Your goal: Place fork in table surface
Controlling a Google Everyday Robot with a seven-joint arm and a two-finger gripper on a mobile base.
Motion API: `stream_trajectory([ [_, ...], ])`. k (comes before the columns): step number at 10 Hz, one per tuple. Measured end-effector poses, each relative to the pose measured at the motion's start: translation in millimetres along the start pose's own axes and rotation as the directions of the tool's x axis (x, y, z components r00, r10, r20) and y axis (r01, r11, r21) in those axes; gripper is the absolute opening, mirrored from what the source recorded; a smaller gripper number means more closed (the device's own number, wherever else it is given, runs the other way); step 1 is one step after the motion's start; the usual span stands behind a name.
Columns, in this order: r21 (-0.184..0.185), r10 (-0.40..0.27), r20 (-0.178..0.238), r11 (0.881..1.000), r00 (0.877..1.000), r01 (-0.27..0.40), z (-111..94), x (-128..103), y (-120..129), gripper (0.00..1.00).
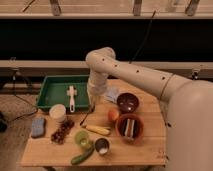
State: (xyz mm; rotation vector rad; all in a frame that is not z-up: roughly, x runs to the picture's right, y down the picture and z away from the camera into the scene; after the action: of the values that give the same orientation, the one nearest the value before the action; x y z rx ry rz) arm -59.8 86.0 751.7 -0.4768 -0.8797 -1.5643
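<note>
We have a single camera view, raised and looking steeply down and forward across the table surface [145, 150], at middling range, with the whole tabletop in frame and a dark wall with rails across 12 o'clock. The robot's own shoulder fills the frame edge at 4 o'clock, and from there the arm [135, 75] reaches toward 10 o'clock, putting the gripper [93, 104] near frame centre, above the table. With one view only, we record no overlap.
</note>
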Motion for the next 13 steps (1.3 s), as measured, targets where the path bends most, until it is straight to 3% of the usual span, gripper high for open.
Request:
stream_trajectory([
  [3, -0.002, 0.032, 0.006, 0.999, 0.999, -0.032, 34.6, 4.9, -9.8, 0.06],
  [5, -0.003, 0.089, -0.033, 0.996, 0.995, -0.09, 45.9, 11.6, -8.4, 0.28],
  [10, -0.028, 0.166, -0.116, 0.985, 0.979, -0.17, 52.6, 28.2, 6.6, 0.75],
  [13, -0.029, 0.197, -0.145, 0.979, 0.97, -0.203, 46.0, 39.3, 16.7, 0.8],
])
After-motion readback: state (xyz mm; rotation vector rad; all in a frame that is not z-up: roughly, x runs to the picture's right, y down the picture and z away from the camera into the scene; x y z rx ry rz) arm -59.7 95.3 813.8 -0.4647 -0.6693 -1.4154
